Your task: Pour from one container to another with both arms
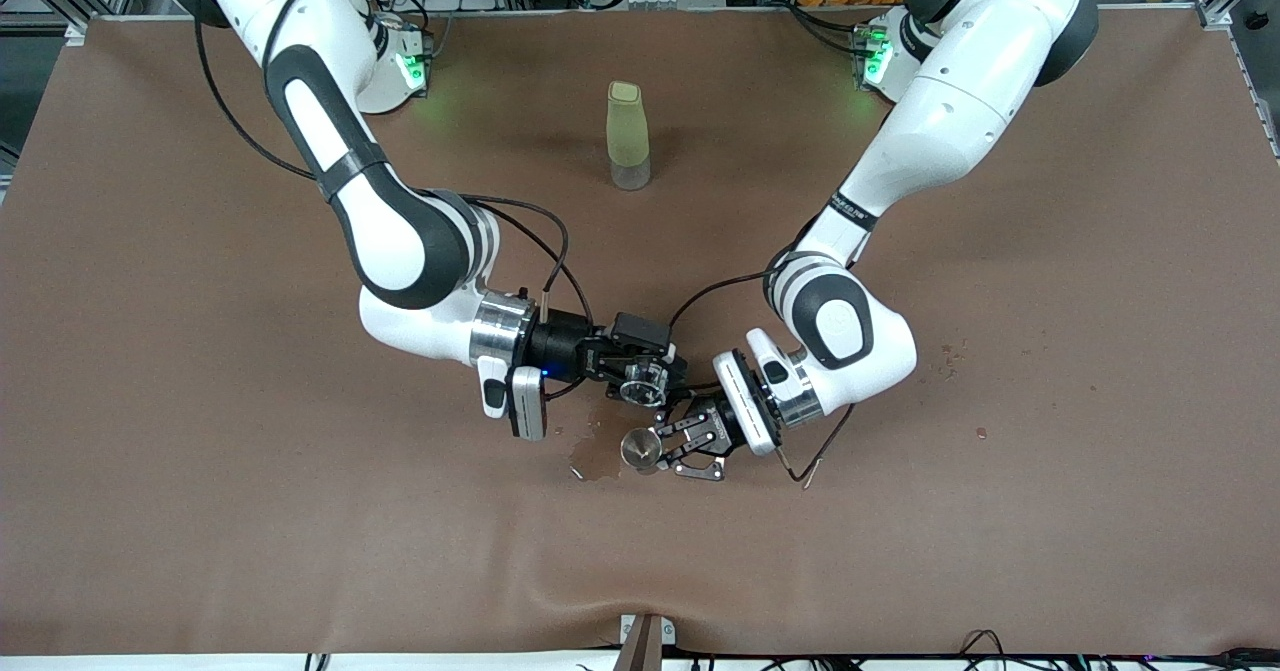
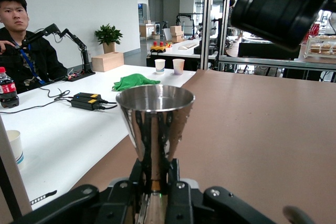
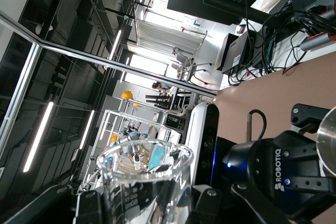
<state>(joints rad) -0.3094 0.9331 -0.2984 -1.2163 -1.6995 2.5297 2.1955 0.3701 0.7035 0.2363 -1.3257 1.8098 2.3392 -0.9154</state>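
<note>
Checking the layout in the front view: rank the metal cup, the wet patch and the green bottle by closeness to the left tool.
1. metal cup, held in the left tool.
2. wet patch, on the table beside the cup.
3. green bottle, upright near the arms' bases.

The glass beaker sits nearer the front camera than the metal cup, the bottle [image 1: 627, 136] farthest.

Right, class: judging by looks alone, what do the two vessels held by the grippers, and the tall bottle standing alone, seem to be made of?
Metal cup in the left gripper: probably polished steel, mirror-like reflections.
Beaker in the right gripper: clear glass or hard plastic, see-through with printed markings.
Tall bottle: likely translucent, frosted yellow-green plastic with a clearer base.
</note>
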